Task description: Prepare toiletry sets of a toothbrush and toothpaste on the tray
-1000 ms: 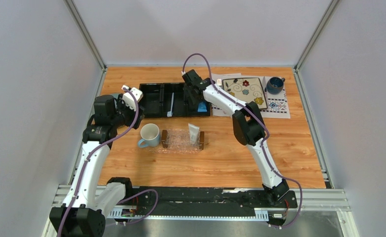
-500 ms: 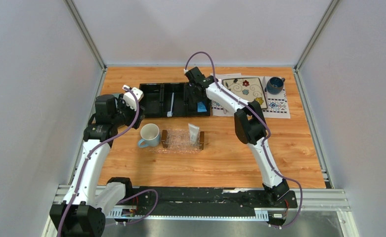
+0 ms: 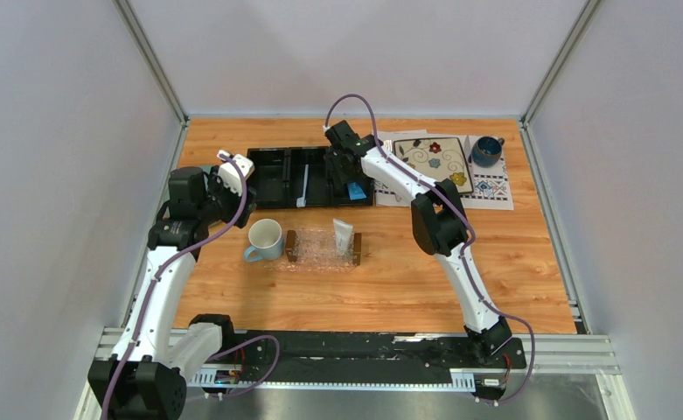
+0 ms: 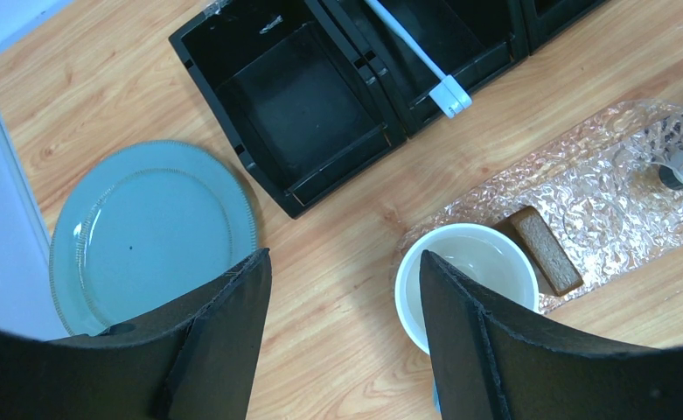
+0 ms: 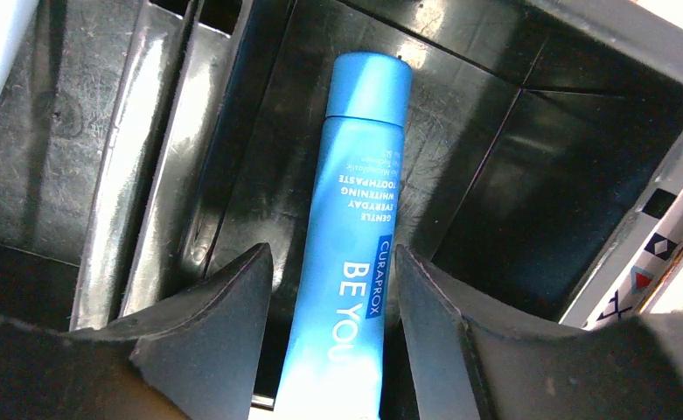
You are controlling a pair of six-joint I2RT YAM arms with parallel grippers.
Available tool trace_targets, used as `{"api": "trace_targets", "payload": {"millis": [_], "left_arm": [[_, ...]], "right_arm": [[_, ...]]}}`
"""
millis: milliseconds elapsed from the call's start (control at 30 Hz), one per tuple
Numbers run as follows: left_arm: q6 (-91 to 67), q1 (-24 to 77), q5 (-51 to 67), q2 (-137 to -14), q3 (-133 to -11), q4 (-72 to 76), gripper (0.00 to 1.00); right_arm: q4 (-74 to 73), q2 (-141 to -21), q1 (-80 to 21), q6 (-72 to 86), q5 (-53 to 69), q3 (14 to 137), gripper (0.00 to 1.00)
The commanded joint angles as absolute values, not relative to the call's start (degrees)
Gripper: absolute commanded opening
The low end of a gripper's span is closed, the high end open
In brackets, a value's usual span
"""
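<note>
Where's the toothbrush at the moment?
In the top view, the toothbrush lies in the middle compartment of the black organizer, left of the blue toothpaste tube and just beyond the tray.

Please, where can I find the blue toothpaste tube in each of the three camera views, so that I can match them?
Top external: the blue toothpaste tube lies in the right compartment of the black organizer, partly hidden by the right arm.
Left wrist: not in this picture.
Right wrist: the tube fills the centre, between the open jaws.
Shared landmark: the black organizer shows in all three views.
</note>
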State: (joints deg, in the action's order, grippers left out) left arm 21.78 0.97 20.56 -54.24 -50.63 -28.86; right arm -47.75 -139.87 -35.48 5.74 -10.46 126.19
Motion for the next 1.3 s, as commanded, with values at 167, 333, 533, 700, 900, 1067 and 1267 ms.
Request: {"api": "trace_targets", "payload": {"millis": [167,333,533,700,900,1067,1267], "left_arm": [[22.9,0.5,21.4,-54.2,-51.0,-27.1,0.71],[23.1,0.5,21.4,-54.1,-50.9,-27.2,0.71],[23.1,0.4,21.4,-54.3,-51.2,-27.2,0.71],[23.0,0.4,22.1,-54.5,-52.6,-27.1,0.71],[21.4,0.5,23.9,-55.3,-54.7,-27.2,0.71],[18.0,0.5,27.9,-56.7,-57.4,-27.2,0.71],[15.6,0.6,35.3,-55.3,-59.4,-23.5,0.72]], "right_arm": [[-49.8,-141.6,-35.5,4.7,-10.2,128.6,0.50],[-49.8,-140.1,-35.5,4.6,-9.3,129.2,0.36],[-49.6,-137.2,-35.6,4.0,-8.5,130.5,0.29],[-49.8,-134.4,-35.5,3.1,-8.6,132.0,0.25],[-50.9,-130.3,-35.4,1.7,-9.3,133.3,0.22],[-52.9,-126.6,-35.7,-1.5,-8.0,133.4,0.19],[-56.2,-118.2,-35.9,-6.9,5.1,130.7,0.19]]}}
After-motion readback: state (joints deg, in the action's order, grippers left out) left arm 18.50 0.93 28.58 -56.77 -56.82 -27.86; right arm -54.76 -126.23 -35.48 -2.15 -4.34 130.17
